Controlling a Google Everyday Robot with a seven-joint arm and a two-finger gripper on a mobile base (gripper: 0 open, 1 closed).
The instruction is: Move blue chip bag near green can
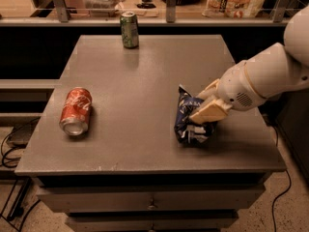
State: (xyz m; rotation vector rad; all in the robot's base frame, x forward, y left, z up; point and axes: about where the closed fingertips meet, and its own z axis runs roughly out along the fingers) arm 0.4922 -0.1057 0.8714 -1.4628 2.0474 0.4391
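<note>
Grey table top, dim room, shelf w/ packets at the back. Straight to the blue chip bag: it's scrunched up, half on edge, right at the gripper. The gripper's nipped in on it, pale fingers pressed into the foil and jaws close together w/ the bag's crumpled side between them. I'd call that a firm hold. The bag's bottom looks to be touching the table or barely off it; can't tell which.

The white arm comes in from the side behind the gripper.

Now the target: the green can stands upright near the table's back edge, well apart from the gripper, ahead of it and across. So bag & can are nowhere near each other yet.

A red can lies on its side far across from the gripper, near the opposite edge. It's off the straight line btwn bag and green can, so prob. no obstacle.

Progress, as I judge it: the grab's done and that's abt it. Left to do: lift or drag the bag across the open table, set it down beside the green can w/o knocking it, then let go.
</note>
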